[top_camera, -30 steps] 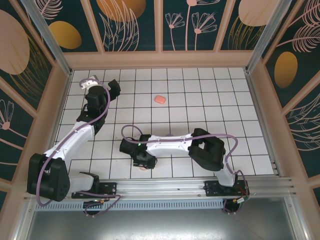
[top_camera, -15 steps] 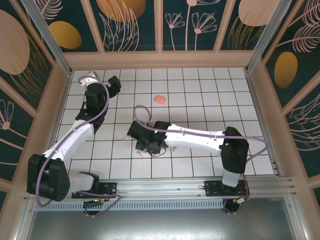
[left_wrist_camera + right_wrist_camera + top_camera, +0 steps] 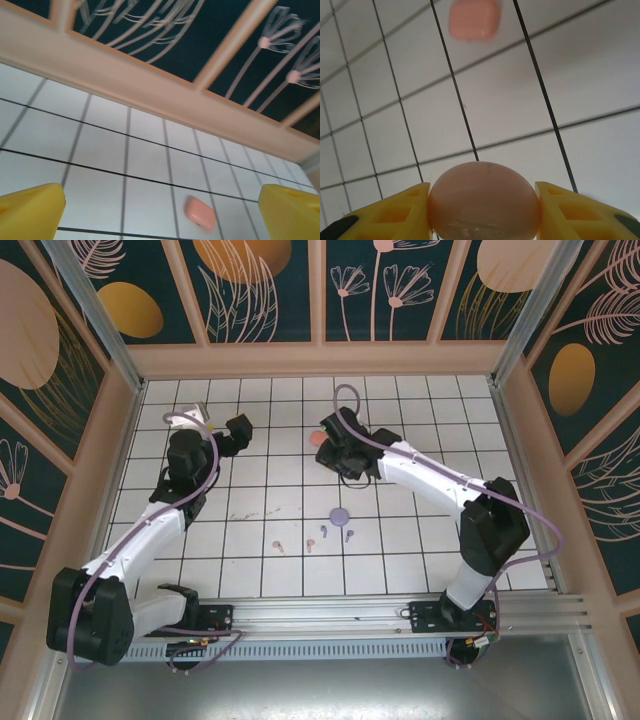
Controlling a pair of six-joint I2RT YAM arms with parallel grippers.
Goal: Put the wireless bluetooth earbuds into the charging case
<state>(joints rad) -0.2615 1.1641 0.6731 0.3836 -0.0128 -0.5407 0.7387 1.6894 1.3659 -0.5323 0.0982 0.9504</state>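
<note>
Four tiny earbuds (image 3: 323, 533) on the table (image 3: 420, 540), one purple case (image 3: 339, 514), one salmon case (image 3: 200, 212), one pink case (image 3: 485, 200), two arms (image 3: 150, 515)

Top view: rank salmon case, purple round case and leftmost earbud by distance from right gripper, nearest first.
From the right gripper, shut on a pink round case:
1. Salmon case, just beside it.
2. Purple round case, mid-table.
3. Leftmost earbud, nearer the bases.

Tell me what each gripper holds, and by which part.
Right gripper pinches a rounded pink case by its opposite sides, between both fingers; left gripper is open, holding nothing.
</note>
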